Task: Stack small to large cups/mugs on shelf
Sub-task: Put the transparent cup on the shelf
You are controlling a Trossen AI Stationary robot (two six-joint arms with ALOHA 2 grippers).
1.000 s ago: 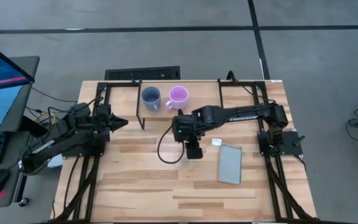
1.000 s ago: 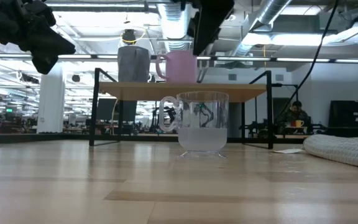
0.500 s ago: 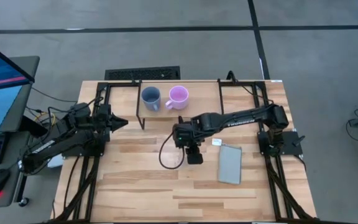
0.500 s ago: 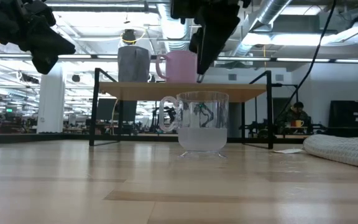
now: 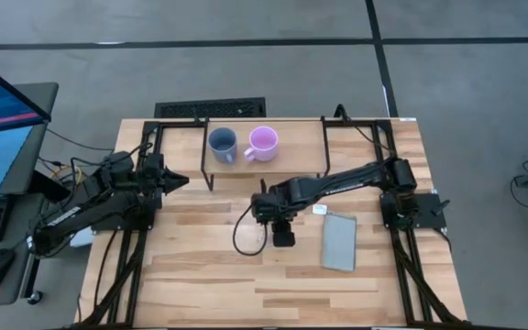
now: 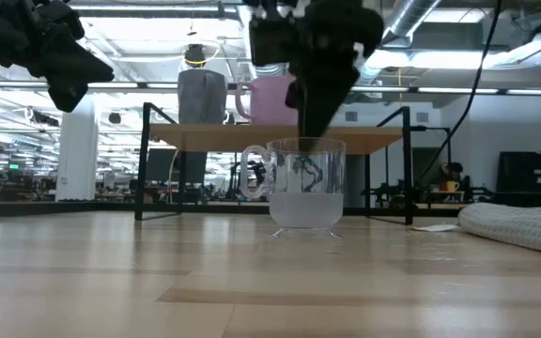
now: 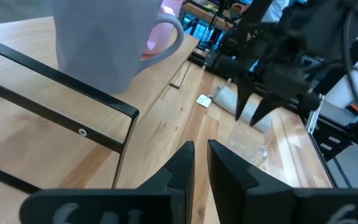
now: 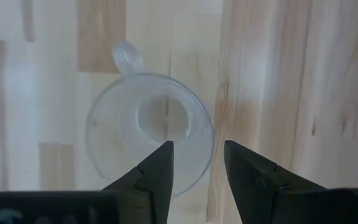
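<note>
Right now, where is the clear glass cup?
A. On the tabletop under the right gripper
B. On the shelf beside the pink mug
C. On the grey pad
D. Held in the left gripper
A: the glass cup stands on the tabletop, with the open right gripper straddling its rim from above.

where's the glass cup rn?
The glass cup stands on the tabletop in front of the shelf, directly under the right hand, whose open fingers straddle its rim.
</note>
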